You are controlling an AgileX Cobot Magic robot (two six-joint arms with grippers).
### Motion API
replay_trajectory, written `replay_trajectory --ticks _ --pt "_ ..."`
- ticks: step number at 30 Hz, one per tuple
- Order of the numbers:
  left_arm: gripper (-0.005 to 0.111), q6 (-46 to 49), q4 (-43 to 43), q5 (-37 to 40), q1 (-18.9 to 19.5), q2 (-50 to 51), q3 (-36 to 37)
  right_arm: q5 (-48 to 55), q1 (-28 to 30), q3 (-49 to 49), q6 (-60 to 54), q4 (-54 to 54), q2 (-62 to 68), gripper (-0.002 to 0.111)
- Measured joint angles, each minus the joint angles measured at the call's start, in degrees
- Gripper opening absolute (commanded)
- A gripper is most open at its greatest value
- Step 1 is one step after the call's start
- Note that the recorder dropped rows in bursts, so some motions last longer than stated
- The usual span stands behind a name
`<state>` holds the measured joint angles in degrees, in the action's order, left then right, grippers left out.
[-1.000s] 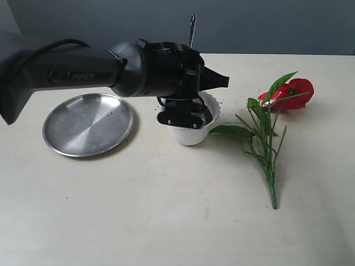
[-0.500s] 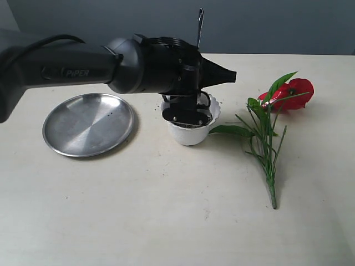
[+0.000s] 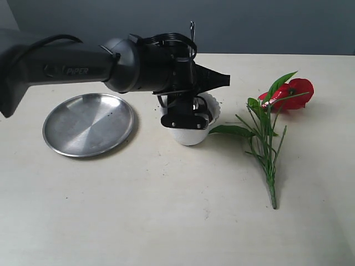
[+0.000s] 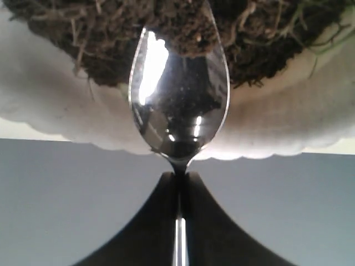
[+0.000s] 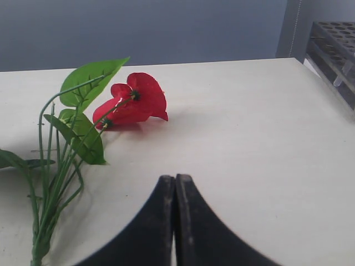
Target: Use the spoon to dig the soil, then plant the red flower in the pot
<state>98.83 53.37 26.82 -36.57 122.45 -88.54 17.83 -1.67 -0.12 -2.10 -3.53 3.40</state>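
My left gripper (image 4: 178, 176) is shut on the neck of the spoon (image 4: 178, 105). The spoon's shiny bowl dips its tip into the dark, rooty soil (image 4: 100, 50) inside the white pot (image 4: 288, 127). From outside, the left wrist (image 3: 166, 69) hangs over the pot (image 3: 191, 134) and covers most of it. The spoon handle (image 3: 192, 32) sticks up behind the wrist. The red flower (image 3: 297, 91) lies flat on the table to the right of the pot, its green stem (image 3: 267, 155) pointing forward. My right gripper (image 5: 175, 178) is shut and empty, held back from the flower (image 5: 136, 100).
A round steel plate (image 3: 89, 124) lies left of the pot, under the left arm. A few soil crumbs dot the table by the pot. A dark rack (image 5: 333, 50) stands at the table's edge in the right wrist view.
The left wrist swung slightly right and then back left over the pot, the spoon handle moving with it. The flower and plate have not moved.
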Motion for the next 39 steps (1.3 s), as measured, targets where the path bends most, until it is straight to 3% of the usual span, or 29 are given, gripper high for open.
replay_trajectory --ticks 26,39 --pt "0.0 2.56 -0.78 0.52 -2.38 -0.09 1.89 0.0 0.0 0.0 0.0 0.0 0.0 -0.001" --pt "0.0 2.56 1.78 1.27 -2.91 -4.71 2.36 0.0 0.0 0.0 0.0 0.0 0.0 -0.001"
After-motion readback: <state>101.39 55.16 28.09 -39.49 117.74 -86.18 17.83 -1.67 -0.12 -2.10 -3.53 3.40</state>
